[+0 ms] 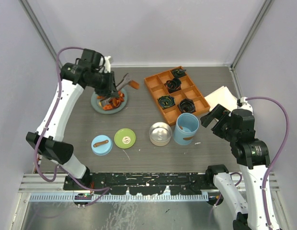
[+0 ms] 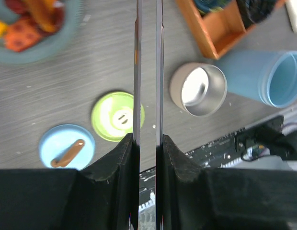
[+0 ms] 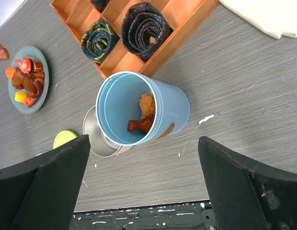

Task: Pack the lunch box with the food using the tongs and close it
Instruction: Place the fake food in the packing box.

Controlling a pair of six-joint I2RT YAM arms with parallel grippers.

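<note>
- L arm reaches over the teal plate (image 1: 96,107) at the back left. The left gripper (image 1: 108,88) is pinched narrow on the tongs (image 2: 137,72), whose two slim arms run out side by side from betw. its fingers.
- Most of the food (image 1: 113,100) is piled on that plate. One orange-brown chunk (image 1: 134,85) sits just off the rim near the tong tips; can't tell if it's gripped or lying on the table.
- The blue cylinder (image 3: 139,108) stands upright next to the orange tray (image 1: 175,93), w/ a couple of chunks (image 3: 144,117) inside.
- The steel tin (image 1: 160,133) is touching its left side.
- The green lid (image 1: 125,138) and blue lid (image 1: 101,144) lie flat further left.
- The right gripper (image 1: 213,117) hangs beside the cylinder, jaws wide, holding nothing.
</note>
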